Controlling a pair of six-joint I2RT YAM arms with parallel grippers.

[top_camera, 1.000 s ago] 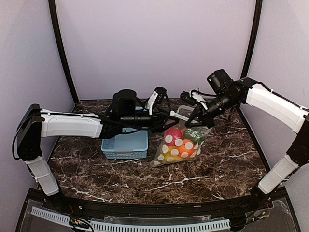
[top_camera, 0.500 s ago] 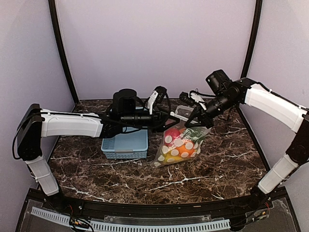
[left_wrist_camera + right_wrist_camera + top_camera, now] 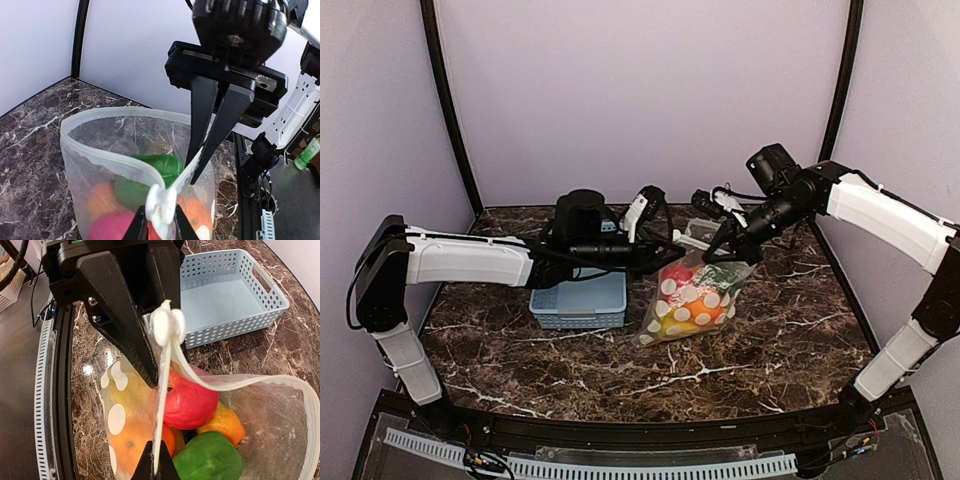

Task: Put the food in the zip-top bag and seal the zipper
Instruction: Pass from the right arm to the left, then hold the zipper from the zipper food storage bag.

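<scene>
The clear polka-dot zip-top bag (image 3: 692, 298) hangs mid-table, held up by both grippers, its bottom on the marble. Inside lie the food pieces: a red apple (image 3: 190, 399), an orange (image 3: 131, 440), a green pepper (image 3: 210, 460) and yellow pieces. My left gripper (image 3: 156, 226) is shut on the white slider at one end of the zipper (image 3: 112, 150). My right gripper (image 3: 156, 464) is shut on the zipper strip close to the slider. The strip between the two grippers is one lip of the mouth. The mouth (image 3: 280, 385) gapes open.
An empty light-blue slotted basket (image 3: 580, 297) stands left of the bag under the left arm. It also shows in the right wrist view (image 3: 235, 295). Purple walls close the back and sides.
The left gripper with the slider has hardly moved, and the bag is where it was. The right arm has hardly moved.
</scene>
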